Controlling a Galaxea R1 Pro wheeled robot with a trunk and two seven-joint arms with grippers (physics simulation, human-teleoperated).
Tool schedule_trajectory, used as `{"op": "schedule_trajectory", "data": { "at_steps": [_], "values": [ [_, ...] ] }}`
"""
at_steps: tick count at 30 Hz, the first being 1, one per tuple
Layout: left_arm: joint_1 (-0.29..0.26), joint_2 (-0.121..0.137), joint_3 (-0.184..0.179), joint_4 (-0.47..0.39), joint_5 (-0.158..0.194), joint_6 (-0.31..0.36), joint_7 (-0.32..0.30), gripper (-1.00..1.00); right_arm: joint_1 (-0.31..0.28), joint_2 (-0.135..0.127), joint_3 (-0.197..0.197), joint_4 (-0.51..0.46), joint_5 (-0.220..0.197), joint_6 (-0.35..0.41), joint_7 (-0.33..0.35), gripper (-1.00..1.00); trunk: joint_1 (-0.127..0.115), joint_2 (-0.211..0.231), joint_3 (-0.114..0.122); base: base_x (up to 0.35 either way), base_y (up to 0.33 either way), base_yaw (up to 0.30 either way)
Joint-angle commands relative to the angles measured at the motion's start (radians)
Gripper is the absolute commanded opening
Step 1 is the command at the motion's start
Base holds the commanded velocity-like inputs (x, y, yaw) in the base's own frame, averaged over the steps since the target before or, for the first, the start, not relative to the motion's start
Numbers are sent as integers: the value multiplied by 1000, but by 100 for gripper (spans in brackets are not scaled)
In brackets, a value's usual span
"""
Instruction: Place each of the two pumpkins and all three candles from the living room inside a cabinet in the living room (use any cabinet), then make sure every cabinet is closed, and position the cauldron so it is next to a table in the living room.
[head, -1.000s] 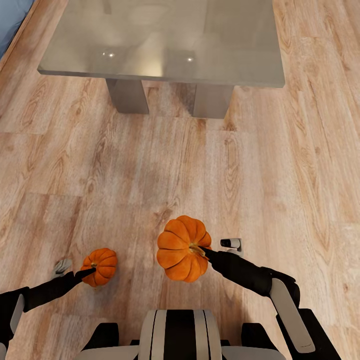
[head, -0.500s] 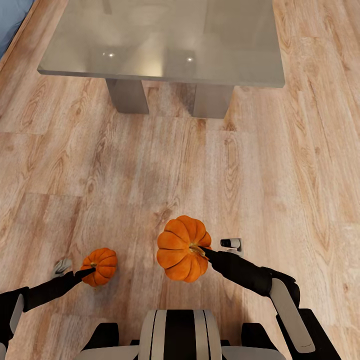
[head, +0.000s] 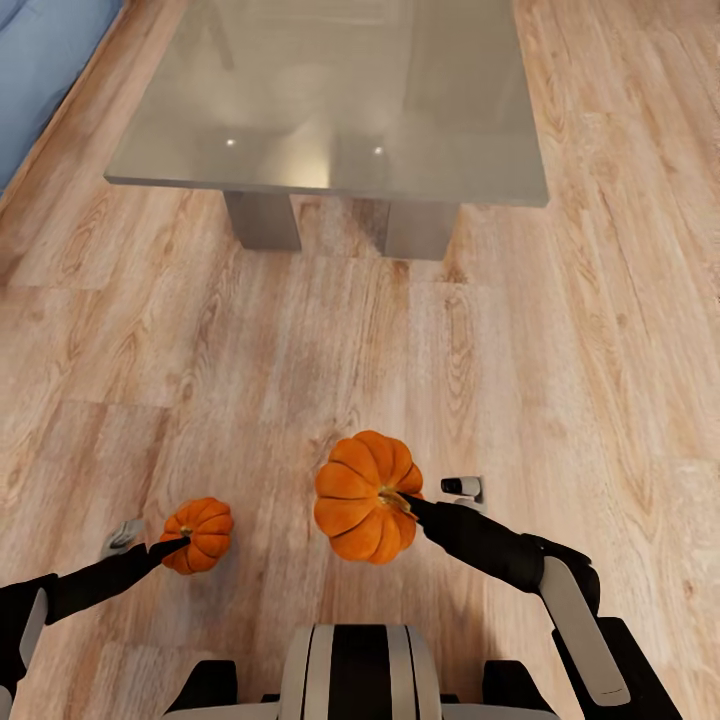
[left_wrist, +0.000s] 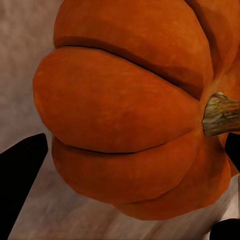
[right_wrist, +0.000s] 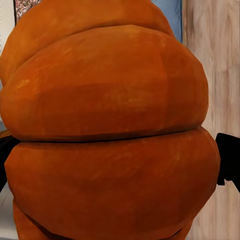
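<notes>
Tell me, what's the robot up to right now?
Left fingers shut on small pumpkin. Right fingers shut on big pumpkin. Coffee table ahead across wood floor. No cabinet seen.

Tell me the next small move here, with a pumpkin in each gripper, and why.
Probably turn the base to find a cabinet. The left gripper is shut on the smaller-looking pumpkin, the right gripper on the larger-looking pumpkin, both held off the wooden floor. Ahead stands the coffee table, with a blue edge, maybe a sofa, beside it.
</notes>
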Motion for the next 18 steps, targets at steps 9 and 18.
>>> {"op": "schedule_trajectory", "data": {
  "at_steps": [9, 18],
  "values": [
    [0, 5, 0, -10, 0, 11, -13, -100, 0, 0, 0, 39, -1, -81, 1, -100, -4, 2, 35, 0, 0, 0],
    [0, 8, -3, -88, 0, 113, -19, -100, 0, 25, 0, 51, 2, -86, -27, -100, -8, 4, 70, 0, 0, 0]
  ]
}}
